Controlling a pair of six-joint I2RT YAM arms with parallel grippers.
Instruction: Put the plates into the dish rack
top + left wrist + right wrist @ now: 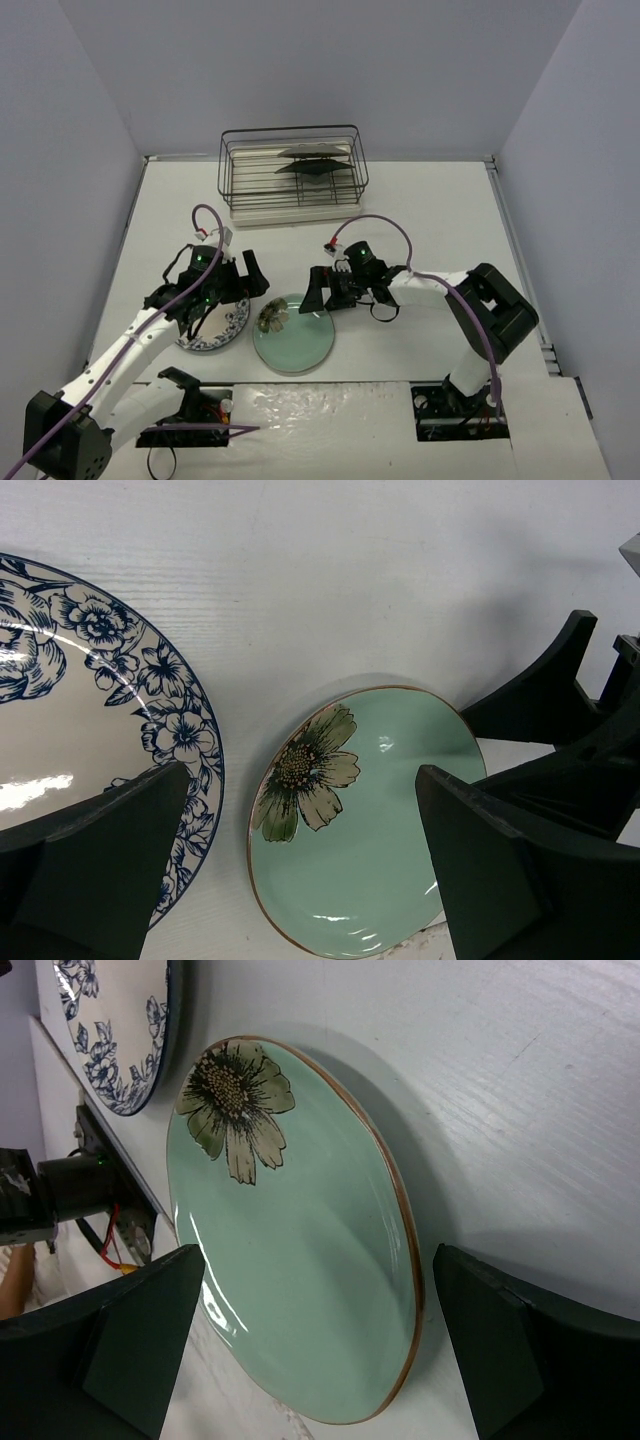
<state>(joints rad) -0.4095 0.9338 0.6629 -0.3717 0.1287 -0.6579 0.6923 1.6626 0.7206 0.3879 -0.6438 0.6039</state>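
The green plate (294, 338) lies flat on the white table (440, 210) just ahead of the arm bases. It is round and pale mint, with a thin brown rim and a flower painted near its far-left edge. Just to its left lies the blue-flowered plate (229, 329), white in the middle and mostly hidden under the left gripper (240, 288), whose jaws are spread and hold nothing. The right gripper (327, 293) hangs at the green plate's far-right edge, its jaws likewise spread and empty. At the far side of the table is the dish rack (229, 178), black wire on a cream base. Two dark plates (316, 162) stand on edge among its dividers, too dim to show any pattern. From the left wrist, the blue-flowered plate shows a wide band of navy blossoms. The green plate's flower has cream and olive petals around a speckled centre, and one finger overlaps each plate. From the right wrist, the glossy green plate fills the gap between the two parted fingers. Whether they touch it I cannot tell.
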